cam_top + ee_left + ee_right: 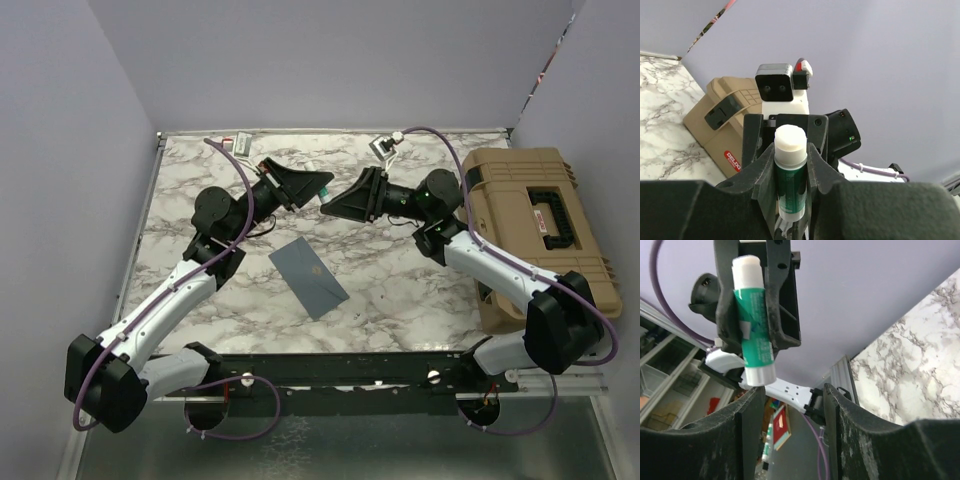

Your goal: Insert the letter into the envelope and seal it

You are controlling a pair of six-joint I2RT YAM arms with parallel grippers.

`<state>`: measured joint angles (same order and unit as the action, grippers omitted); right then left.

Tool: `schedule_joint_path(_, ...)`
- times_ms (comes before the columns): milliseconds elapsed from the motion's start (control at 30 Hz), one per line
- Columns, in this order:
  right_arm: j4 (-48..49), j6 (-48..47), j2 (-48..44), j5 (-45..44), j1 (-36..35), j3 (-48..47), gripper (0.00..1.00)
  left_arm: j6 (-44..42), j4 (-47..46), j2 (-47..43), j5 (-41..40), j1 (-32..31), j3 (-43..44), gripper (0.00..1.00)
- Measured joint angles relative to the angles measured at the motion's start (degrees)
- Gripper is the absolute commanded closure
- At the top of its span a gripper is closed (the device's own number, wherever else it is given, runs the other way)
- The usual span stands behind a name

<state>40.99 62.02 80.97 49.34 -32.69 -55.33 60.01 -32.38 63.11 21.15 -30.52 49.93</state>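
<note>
The grey-blue envelope (pixel 308 277) lies flat on the marble table, near the middle, with a small pale mark on its face. The letter is out of view. Both arms are raised above the far half of the table with their grippers tip to tip. My left gripper (pixel 322 184) is shut on a green glue stick (pixel 790 175), whose white end points at the right gripper. In the right wrist view the glue stick (pixel 754 335) hangs just past my right gripper (pixel 794 405), which is open with nothing between its fingers.
A tan hard case (pixel 530 225) sits along the right edge of the table. Two small items seen near the back edge, one left (pixel 243 143) and one right (pixel 385 147), are my wrist cameras. Grey walls close in the back and both sides.
</note>
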Motion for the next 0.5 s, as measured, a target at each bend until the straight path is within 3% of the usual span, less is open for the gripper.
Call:
schedule_joint_path(267, 8.3, 7.2, 0.0, -3.4, 0.0, 0.2, 0.55, 1.6, 3.7, 0.6, -1.3, 0.0, 1.1, 1.0)
schedule_joint_path(500, 11.2, 10.5, 1.4, -3.7, 0.1, 0.2, 0.8, 2.9, 3.1, 1.1, -2.9, -0.2, 1.5, 1.0)
